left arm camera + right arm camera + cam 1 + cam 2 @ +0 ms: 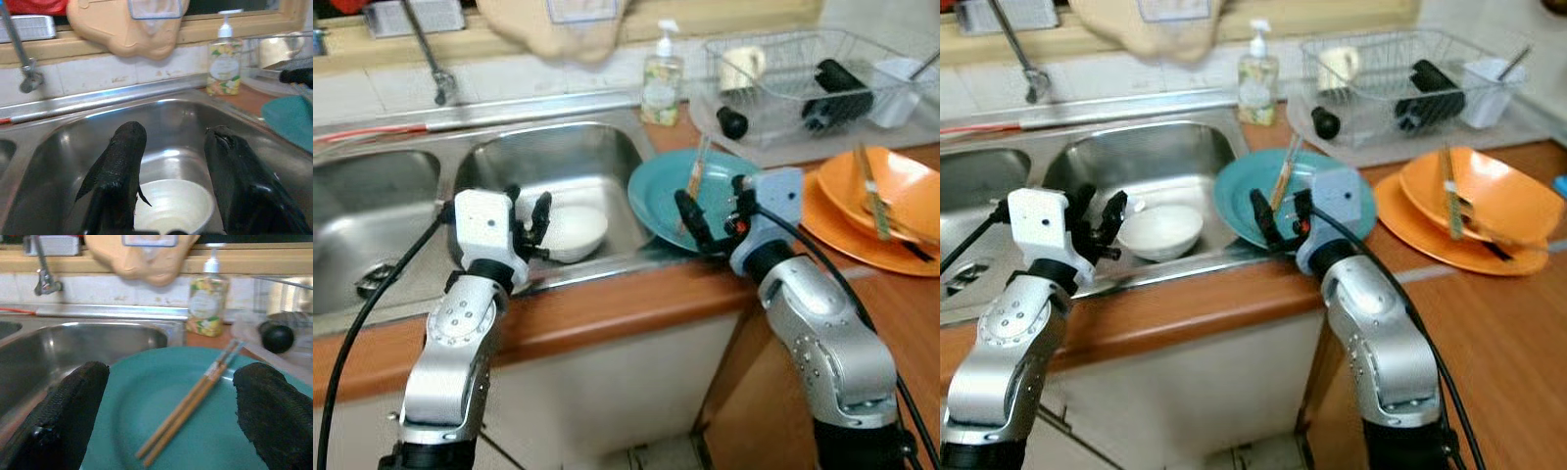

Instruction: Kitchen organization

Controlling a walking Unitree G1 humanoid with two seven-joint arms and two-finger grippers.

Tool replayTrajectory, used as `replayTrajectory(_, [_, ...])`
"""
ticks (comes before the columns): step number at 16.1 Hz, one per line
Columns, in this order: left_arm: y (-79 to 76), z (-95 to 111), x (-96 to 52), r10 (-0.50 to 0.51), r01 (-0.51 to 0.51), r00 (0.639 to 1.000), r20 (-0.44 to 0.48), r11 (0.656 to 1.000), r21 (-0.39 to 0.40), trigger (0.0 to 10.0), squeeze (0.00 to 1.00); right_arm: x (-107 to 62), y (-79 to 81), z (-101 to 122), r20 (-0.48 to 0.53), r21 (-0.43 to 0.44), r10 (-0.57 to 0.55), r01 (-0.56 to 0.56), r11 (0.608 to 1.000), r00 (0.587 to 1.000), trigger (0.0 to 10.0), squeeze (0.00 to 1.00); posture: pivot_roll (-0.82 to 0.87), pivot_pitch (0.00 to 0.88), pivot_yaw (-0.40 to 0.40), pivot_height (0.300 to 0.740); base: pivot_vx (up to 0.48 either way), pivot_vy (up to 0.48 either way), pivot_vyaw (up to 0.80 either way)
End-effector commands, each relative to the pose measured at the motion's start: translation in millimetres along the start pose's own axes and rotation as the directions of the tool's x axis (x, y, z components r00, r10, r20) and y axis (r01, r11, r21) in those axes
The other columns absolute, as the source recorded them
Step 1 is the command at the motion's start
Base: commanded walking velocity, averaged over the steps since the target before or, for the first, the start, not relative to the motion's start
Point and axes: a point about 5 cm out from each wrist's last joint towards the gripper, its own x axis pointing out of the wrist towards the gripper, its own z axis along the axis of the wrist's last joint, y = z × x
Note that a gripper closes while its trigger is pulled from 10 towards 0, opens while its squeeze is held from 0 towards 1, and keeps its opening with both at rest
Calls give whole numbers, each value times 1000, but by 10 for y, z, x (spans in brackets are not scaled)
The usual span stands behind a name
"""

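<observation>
Here, a wooden counter (636, 299) along a tiled wall, steel double sink (558, 157) set in. At 1 o'clock a wire dish rack (803, 83); at 3 o'clock stacked orange plates (881, 211). Teal plate (690, 201) on the sink's right rim, chopsticks (190, 404) across it. White bowl (570, 232) in the right basin. Soap bottle (662, 78) at 12 o'clock. Right gripper (171, 416) spread wide over the teal plate, grasping nothing; left gripper (171, 181) released above the bowl.

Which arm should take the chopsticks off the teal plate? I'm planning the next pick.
Right. The right gripper is open at the near rim of the teal plate, with the chopsticks between its fingers. The left gripper, also open, faces the white bowl in the sink.
</observation>
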Motion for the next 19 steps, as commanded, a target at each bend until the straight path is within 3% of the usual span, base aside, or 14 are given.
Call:
replayTrajectory(1, [64, 9, -11, 19, -19, 1000, -5, 1000, 16, 10000, 0, 29, 87, 49, 20, -13, 38, -38, 999, 999, 10000, 1000, 6, 0, 63, 740, 251, 0, 800])
replayTrajectory(4, [55, 15, -6, 16, -16, 1000, -4, 1000, 15, 10000, 0, 24, 50, 38, 19, 10, 8, -8, 1000, 1000, 10000, 984, 4, 0, 65, 740, 251, 0, 0])
replayTrajectory(7, [49, 16, -2, 13, -13, 1000, -4, 1000, 16, 10000, 0, 24, 56, 39, 20, 5, 13, -14, 1000, 1000, 10000, 886, 4, 0, 64, 740, 250, 0, 0])
replayTrajectory(8, [46, 17, -1, 11, -11, 1000, -4, 1000, 18, 10000, 0, 26, 52, 42, 21, 5, 8, -8, 1000, 1000, 10000, 745, 4, 0, 64, 740, 251, 0, 0])
replayTrajectory(9, [39, 13, -1, 7, -7, 1000, -8, 1000, 17, 10000, 0, 29, 41, 51, 20, 4, -2, 2, 1000, 1000, 10000, 200, 4, 0, 63, 740, 0, 0, 0])
replayTrajectory(10, [25, 11, -3, -6, 6, 1000, -6, 1000, 9, 10000, 0, 36, 27, 64, 17, -1, -14, 14, 1000, 1000, 10000, 0, 4, 0, 63, 740, 0, 0, 0])
replayTrajectory(16, [-83, -6, 12, -141, 142, 990, -28, 989, 51, 10000, 0, 163, -212, 121, -101, 38, -153, 157, 987, 983, 10000, 0, 1, 0, 66, 740, 0, 0, 0])
replayTrajectory(19, [-139, 1, 21, -263, 265, 964, -47, 963, 49, 10000, 0, 265, -412, 71, -225, 87, -222, 246, 965, 949, 10000, 0, -5, 0, 65, 740, 0, 0, 0])
